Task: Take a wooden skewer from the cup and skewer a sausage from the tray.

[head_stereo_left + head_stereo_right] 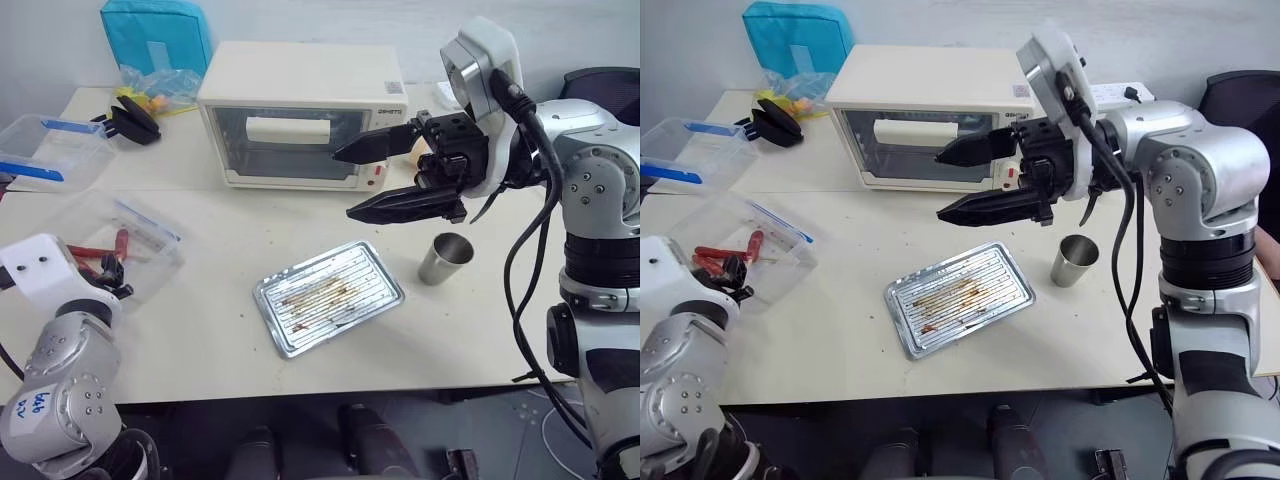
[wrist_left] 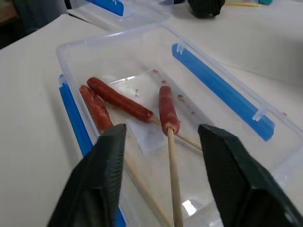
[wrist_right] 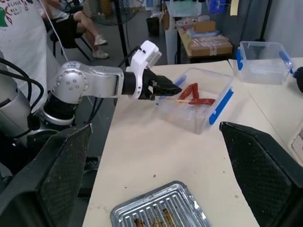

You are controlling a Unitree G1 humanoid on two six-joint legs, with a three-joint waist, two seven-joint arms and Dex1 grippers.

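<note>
Landmark: tray. Sits empty near worktop front edge, brown grease streaks on ridged bottom, no loose sausage on it.

Left of tray, at worktop's left edge: clear plastic box with blue clips, holding three red sausages on sticks. Left tool poised at box rim, fingers spread, nothing pinched; middle skewered sausage's stick runs between the two fingers, not gripped.

Right of tray, just beside it: cup, upright, steel. Contents cannot be told from here.

Above tray's far-right corner, off the worktop: right tool, pointing sideways toward the left, fingers spread wide, empty. Cup lies below and slightly right of it, apart.

Behind tray: white toaster oven, door closed. Far left of that: second clear box, black object, teal bag by the wall.

Room per right wrist view: shelving and boxes at the back, seated person beyond worktop.
</note>
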